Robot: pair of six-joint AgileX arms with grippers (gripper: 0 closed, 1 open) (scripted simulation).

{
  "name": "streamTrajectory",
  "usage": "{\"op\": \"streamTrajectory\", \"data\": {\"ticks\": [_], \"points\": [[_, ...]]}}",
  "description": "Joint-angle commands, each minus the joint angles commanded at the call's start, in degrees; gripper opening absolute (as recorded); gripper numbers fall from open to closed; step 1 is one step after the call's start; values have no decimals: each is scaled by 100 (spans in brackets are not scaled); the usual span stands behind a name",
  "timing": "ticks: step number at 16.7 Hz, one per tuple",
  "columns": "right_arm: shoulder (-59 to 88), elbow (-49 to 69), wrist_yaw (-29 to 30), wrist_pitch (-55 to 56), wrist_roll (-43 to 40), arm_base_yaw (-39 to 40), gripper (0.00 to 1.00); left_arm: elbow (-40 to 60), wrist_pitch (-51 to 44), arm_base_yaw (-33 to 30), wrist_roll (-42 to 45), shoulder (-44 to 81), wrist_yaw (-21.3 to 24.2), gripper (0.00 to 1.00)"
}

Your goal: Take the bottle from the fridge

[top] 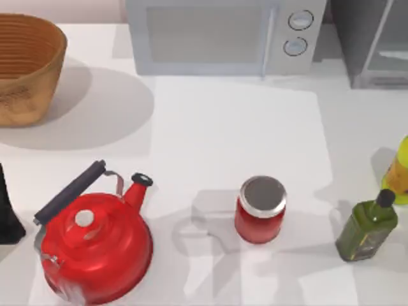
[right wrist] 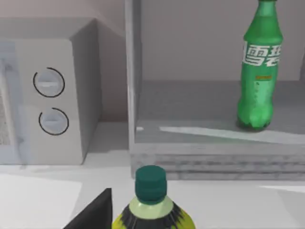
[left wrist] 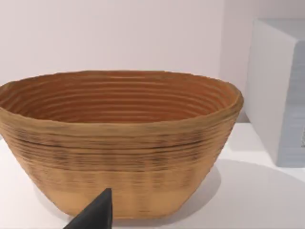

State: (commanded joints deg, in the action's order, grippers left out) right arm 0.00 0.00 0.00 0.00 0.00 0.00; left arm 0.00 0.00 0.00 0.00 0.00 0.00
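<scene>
The bright green bottle point(right wrist: 259, 67) stands upright on the grey shelf inside the fridge point(right wrist: 214, 143), toward its front edge, in the right wrist view. In the top view the dark grey fridge point(top: 376, 44) sits at the back right corner of the table. A dark part of my right gripper point(right wrist: 97, 212) shows in the right wrist view, well short of the fridge, with the yellow bottle between. My left arm point(top: 7, 210) is parked at the table's left edge, and a dark part of its gripper point(left wrist: 95, 214) faces the basket.
A light-grey microwave point(top: 217, 35) stands left of the fridge. A yellow bottle point(top: 400, 169) with a green cap point(right wrist: 150, 181) and a dark olive bottle point(top: 368, 226) stand at the right. A red jar point(top: 261, 209), a red kettle point(top: 95, 245) and a wicker basket point(top: 25, 67) lie further left.
</scene>
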Motion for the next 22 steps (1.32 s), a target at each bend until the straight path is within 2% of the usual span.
{"op": "streamTrajectory", "data": {"ticks": [4, 7, 22], "points": [[175, 23, -68, 179, 1, -65, 100, 0, 0, 0, 0, 0, 0, 100], [892, 122, -314, 902, 2, -320, 100, 0, 0, 0, 0, 0, 0, 100], [8540, 797, -2419, 7549, 90, -2516, 100, 0, 0, 0, 0, 0, 0, 100]]}}
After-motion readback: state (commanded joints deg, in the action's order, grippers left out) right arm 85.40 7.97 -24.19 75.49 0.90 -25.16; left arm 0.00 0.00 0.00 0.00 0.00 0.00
